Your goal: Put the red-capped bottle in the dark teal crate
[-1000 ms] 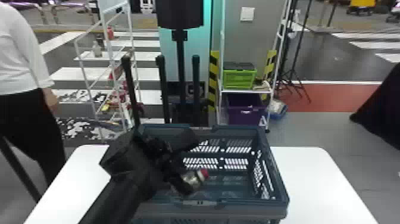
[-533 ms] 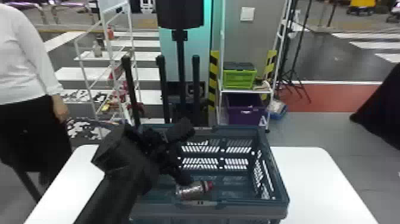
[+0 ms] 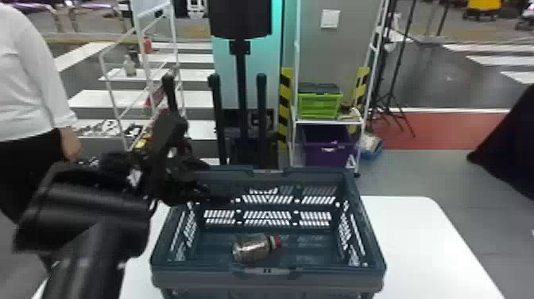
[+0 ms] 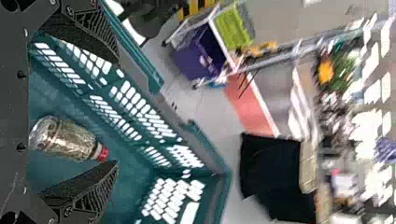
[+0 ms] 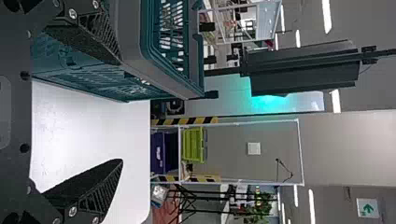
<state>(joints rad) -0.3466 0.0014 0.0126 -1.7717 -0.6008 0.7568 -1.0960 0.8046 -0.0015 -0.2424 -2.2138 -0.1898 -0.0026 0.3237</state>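
At six o'clock in my head view, I see the white bench (image 3: 421,238), with the dark teal crate (image 3: 198,282) on top. The crate has hard sides full of holes, so I think it would bend only a bit if bumped.

My left gripper (image 4: 116,112) is over toward ten o'clock from the crate's middle in the head view. Its two fingers are wide apart and hold nothing. My right gripper (image 5: 120,111) is near the crate's outside, with its fingers apart too.

The red-capped bottle (image 3: 252,248) lies on its side on the crate floor, at about seven o'clock from the middle, close to the near wall. It looks smooth and shiny, so I guess it could slip or roll. I think it is stiff, not squishy, but I can't tell how heavy it is. If I had to pick it up, I would squeeze its fat middle gently, one finger on each long side.

The red cap (image 3: 276,241) points to about three o'clock. It is small, so I would not grab there; the bottle might swing. The job looks done to me, so it can be left alone.
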